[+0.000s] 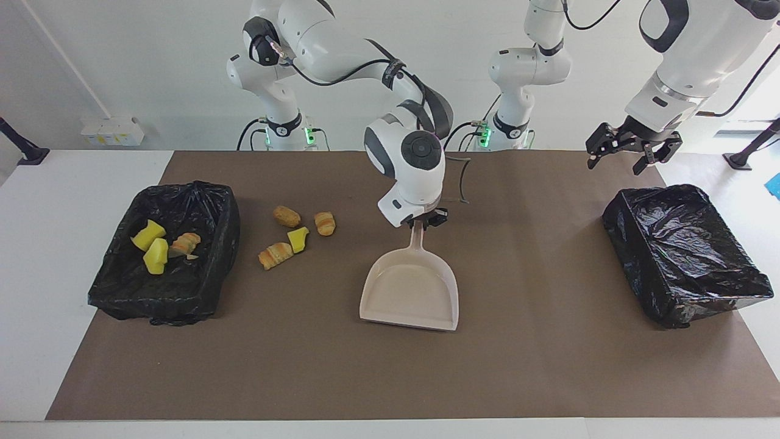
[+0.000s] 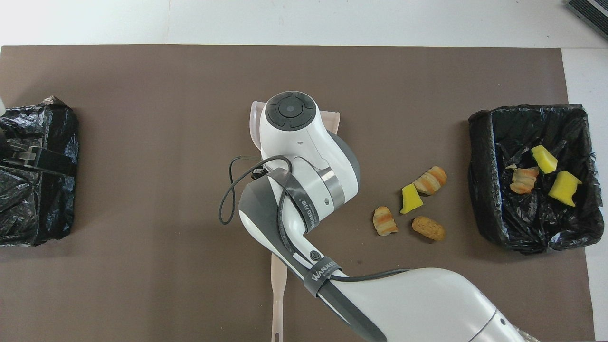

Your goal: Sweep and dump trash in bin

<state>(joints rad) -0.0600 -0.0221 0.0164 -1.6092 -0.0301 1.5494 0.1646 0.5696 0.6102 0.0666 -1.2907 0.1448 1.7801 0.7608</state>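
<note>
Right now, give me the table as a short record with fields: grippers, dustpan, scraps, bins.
right gripper: shut on the dustpan handle, mid-table
left gripper: open, empty, waiting over the table edge by the empty bin
loose scraps: four on the mat, one yellow chunk among three bread pieces
binned scraps: two yellow chunks and a bread piece in the filled bin
brush: partly hidden under the right arm
</note>
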